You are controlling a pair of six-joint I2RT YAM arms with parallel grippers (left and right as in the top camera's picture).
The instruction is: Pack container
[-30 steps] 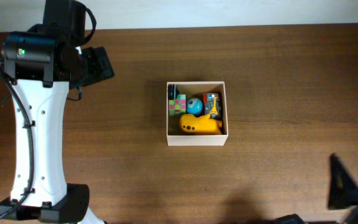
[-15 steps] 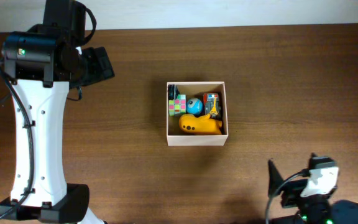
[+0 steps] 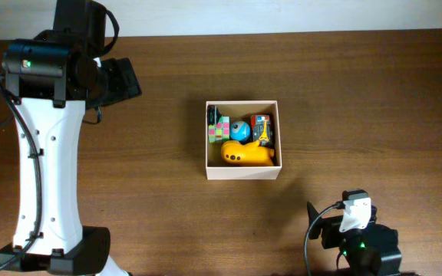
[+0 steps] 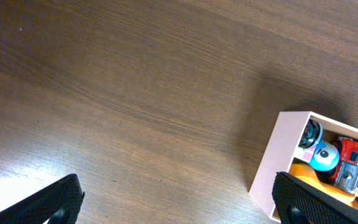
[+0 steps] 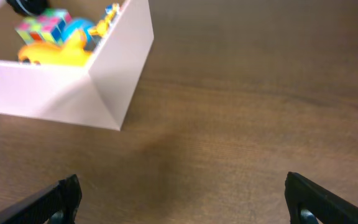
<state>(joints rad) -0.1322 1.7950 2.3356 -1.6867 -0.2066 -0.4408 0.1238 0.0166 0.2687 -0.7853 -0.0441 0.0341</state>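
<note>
Container: a square, open-topped cardboard box (image 3: 242, 172) with smooth white outer walls, crisp folded corners and tan inner faces.
Container's place: on the table (image 3: 374, 92), about mid-depth and a little right of centre, well apart from both arms.
Contents: a rounded, glossy yellow toy (image 3: 245, 156) lies along the near wall. Behind it is a blue ball (image 3: 240, 131) with a pale spot. A colour-block cube (image 3: 219, 129) of pink and green squares sits at the left, a red piece (image 3: 261, 123) towards the far right corner and a black piece (image 3: 212, 112) in the far left corner.
Table: dark brown wood grain, matt, with a pale glare patch in the left wrist view.
Writing: the red piece carries printed marks too small to read.
Left arm: a white shell with black joints (image 3: 44, 153), along the left side.
Left gripper: (image 4: 179, 208) the fingers (image 4: 58, 199) are spread wide, with only bare table between them. The container is at the right of its view.
Right arm: black with a small white part (image 3: 359, 245), at the near right edge.
Right gripper: (image 5: 182, 205) the black fingers (image 5: 312, 199) are spread wide over bare table. The container is at the far left of its view, slightly blurred.
</note>
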